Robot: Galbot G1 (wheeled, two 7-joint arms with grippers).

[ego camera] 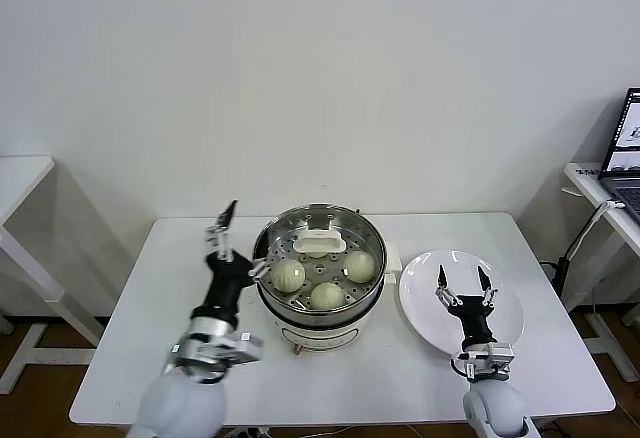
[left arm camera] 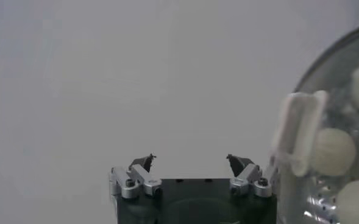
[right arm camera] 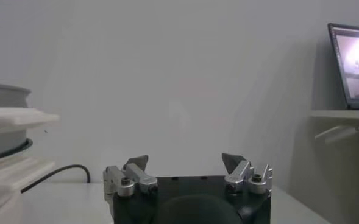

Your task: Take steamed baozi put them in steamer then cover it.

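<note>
The steamer point(ego camera: 322, 326) stands mid-table on its white base. The glass cover with its cream handle point(ego camera: 319, 244) rests on top of it. Three baozi point(ego camera: 288, 276) show through the glass; a fourth is mostly hidden under the handle. My left gripper point(ego camera: 240, 244) is open and empty, just left of the steamer's rim. In the left wrist view the gripper point(left arm camera: 191, 161) is open, with the cover's handle point(left arm camera: 301, 131) and baozi point(left arm camera: 334, 152) off to one side. My right gripper point(ego camera: 462, 281) is open and empty above the white plate point(ego camera: 505, 338); it also shows open in the right wrist view point(right arm camera: 185, 163).
The white plate holds nothing. A laptop point(ego camera: 628, 153) sits on a side table at the far right, and shows in the right wrist view point(right arm camera: 353, 64). A second white table point(ego camera: 20, 173) stands at the left. The steamer's side point(right arm camera: 2, 122) shows in the right wrist view.
</note>
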